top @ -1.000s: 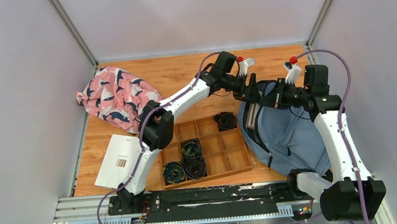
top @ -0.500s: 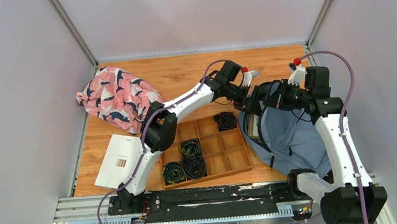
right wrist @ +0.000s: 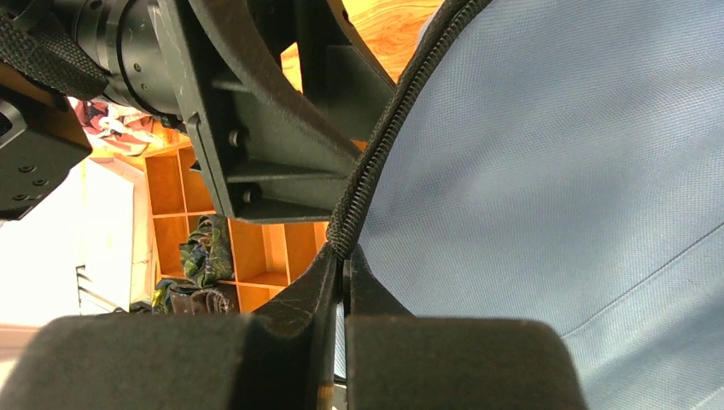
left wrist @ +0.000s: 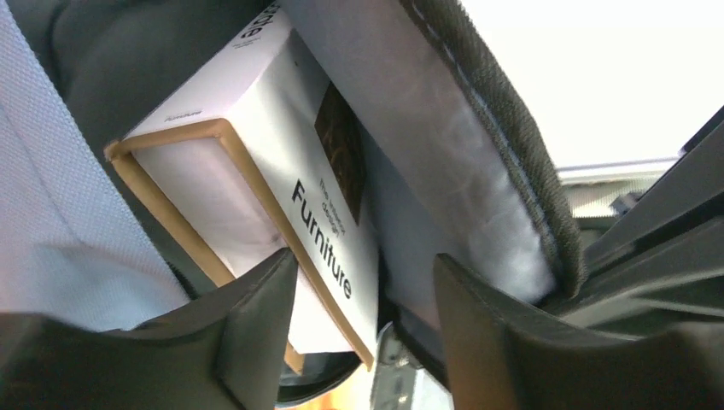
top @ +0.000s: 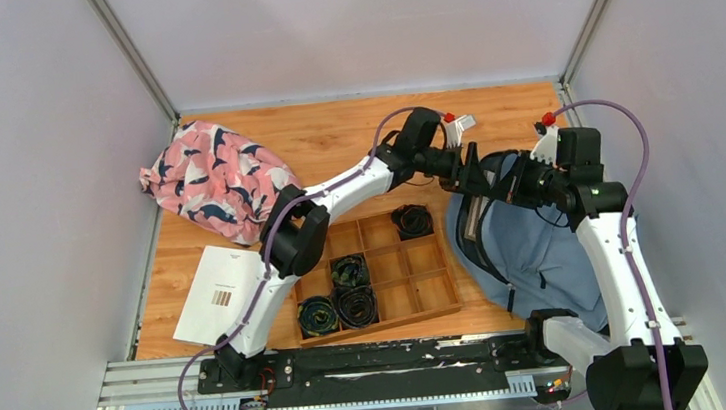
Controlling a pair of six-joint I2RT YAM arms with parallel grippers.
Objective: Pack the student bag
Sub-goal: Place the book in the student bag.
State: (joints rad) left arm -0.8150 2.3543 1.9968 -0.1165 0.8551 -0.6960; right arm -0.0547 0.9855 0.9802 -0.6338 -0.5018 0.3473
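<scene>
A: Left wrist view: the left gripper (left wrist: 365, 278) gapes, book (left wrist: 248, 162) in the bag (top: 544, 248), right of the tray (top: 425, 289).
B: Right gripper (right wrist: 343, 260) pinches the zipper edge (right wrist: 376, 162); a slip could collapse the mouth, snagging the book.

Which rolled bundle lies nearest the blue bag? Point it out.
The lone bundle in the wooden tray's far row, beside the student bag; the other three cluster near-left.
</scene>
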